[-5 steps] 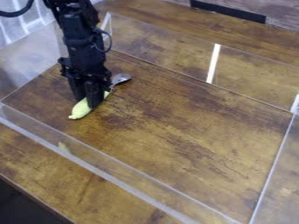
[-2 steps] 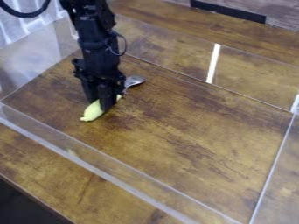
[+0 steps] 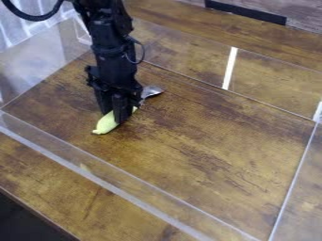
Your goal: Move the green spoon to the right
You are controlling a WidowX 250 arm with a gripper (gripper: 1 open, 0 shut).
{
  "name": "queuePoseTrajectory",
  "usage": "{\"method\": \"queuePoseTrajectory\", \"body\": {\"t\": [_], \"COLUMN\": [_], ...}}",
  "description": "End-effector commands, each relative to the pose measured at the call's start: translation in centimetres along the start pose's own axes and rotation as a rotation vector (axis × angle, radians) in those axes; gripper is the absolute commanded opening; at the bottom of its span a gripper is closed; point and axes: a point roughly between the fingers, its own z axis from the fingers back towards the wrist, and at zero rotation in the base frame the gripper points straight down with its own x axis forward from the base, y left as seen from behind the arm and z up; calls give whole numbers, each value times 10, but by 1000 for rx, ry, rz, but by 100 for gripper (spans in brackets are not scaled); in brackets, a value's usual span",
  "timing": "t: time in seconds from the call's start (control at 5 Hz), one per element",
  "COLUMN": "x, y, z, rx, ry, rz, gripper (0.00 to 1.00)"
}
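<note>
One tool pointing down, closed tight on green spoon mid-handle, left part of desk. We judge risk: spoon pivots or slips if dragged rightward, handle rounded, tip scraping wood.

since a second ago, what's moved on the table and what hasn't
The tool, shut on the green spoon, has carried it to the right across the wooden table, toward the middle. The spoon came along low over the wood, yellow-green handle pointing near-left and metal bowl behind the tool. The grip stayed the same, nothing was let go, and the clear walls around the table stayed put.
</note>
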Motion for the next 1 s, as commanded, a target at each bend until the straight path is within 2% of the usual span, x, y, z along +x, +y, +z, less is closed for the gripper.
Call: {"method": "queuePoseTrajectory", "body": {"t": [0.0,0.8], "x": [-3,-20], "y": [-41,-49], "z": [3,5], "rx": [-14,-30], "ry": [31,60], "rz": [-116,-148], "gripper": [0,0]}}
